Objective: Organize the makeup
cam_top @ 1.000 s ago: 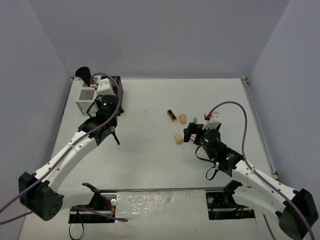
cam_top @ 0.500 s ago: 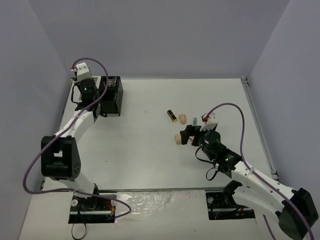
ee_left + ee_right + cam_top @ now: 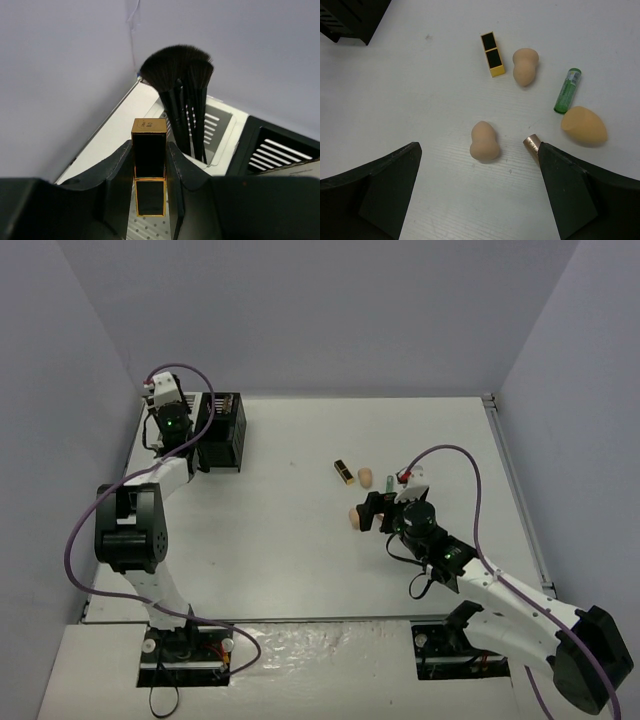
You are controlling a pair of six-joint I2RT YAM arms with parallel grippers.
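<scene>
A black-and-gold lipstick [image 3: 149,167] is clamped upright by the left gripper [image 3: 150,150] above the white organizer bin [image 3: 239,117] beside the black brushes [image 3: 181,75], evidently for slotting in, while the right gripper [image 3: 477,187] is held spread wide over 1 peach sponge [image 3: 484,142] on the table [image 3: 420,100], apparently the next pick.

The white table [image 3: 280,550] carries a black-and-gold lipstick [image 3: 493,61], three peach egg-shaped sponges [image 3: 484,142], a green tube [image 3: 567,91] and a rose-gold tube [image 3: 532,146] toward three o'clock, and a black slatted bin [image 3: 222,432] at ten o'clock.
</scene>
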